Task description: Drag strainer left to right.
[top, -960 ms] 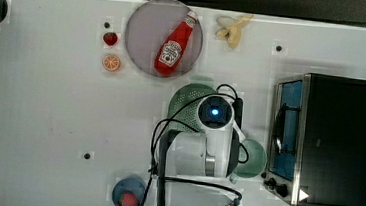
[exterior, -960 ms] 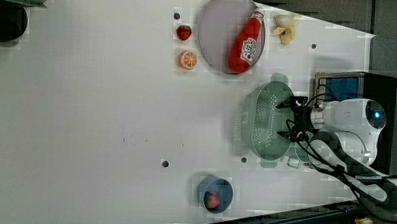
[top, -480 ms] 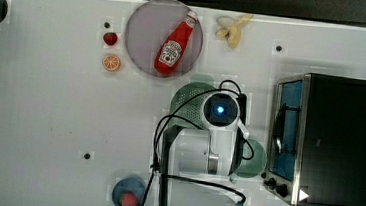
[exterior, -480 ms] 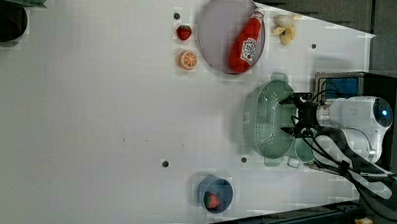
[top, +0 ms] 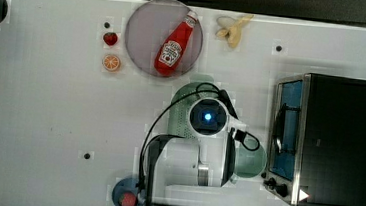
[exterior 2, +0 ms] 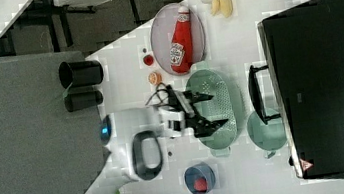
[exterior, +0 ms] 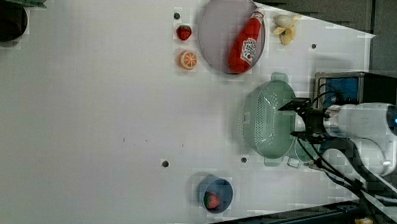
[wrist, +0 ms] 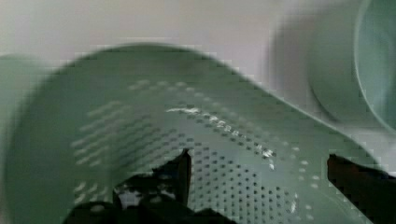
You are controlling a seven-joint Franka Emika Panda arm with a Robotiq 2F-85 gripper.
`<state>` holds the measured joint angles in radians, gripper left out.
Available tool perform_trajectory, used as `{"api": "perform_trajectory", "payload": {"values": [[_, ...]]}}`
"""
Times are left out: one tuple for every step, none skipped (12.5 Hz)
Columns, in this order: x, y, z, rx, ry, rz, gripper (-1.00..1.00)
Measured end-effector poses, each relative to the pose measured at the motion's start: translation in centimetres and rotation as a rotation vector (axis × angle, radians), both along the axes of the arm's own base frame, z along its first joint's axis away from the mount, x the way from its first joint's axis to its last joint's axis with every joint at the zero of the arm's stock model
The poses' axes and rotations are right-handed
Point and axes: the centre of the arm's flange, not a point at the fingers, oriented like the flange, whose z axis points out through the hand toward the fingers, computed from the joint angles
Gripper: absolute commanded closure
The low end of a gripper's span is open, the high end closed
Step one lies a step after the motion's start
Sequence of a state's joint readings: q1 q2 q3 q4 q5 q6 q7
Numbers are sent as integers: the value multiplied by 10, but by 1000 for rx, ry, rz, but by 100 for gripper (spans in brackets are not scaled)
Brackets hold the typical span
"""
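The strainer (exterior: 266,119), a pale mint-green oval colander with small holes, lies on the white table between the plate and the mug. It also shows as the strainer (exterior 2: 216,103), as the strainer (wrist: 140,121), and partly under the arm as the strainer (top: 180,108). My gripper (exterior: 300,121) hovers open over the strainer's rim on the left view's right side. In the right view the gripper (exterior 2: 210,110) spreads its black fingers over the strainer. The wrist view shows my gripper (wrist: 261,179) above the perforated inside, holding nothing.
A mint-green mug (top: 251,161) stands close beside the strainer, with a black toaster oven (top: 333,141) just beyond it. A grey-lilac plate (top: 147,24) carries a ketchup bottle (top: 173,44). Also on the table are a banana (top: 232,29), a strawberry (top: 110,38), an orange slice (top: 111,62) and a blue bowl (top: 125,196).
The arm's wrist has drifted toward the left view's right. The gripper stays open over the strainer, and the strainer has hardly moved.
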<state>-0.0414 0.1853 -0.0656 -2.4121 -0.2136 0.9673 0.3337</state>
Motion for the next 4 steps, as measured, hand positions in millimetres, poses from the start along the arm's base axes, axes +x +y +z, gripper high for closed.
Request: {"api": "perform_trajectory", "payload": {"values": [[3,7,31,-4,-3,44,-100],[6,11,70,-3,-35,71,-100],[11,15,115,5,-88,77,-100],[12,18,158,4,-109,84,-100]]}}
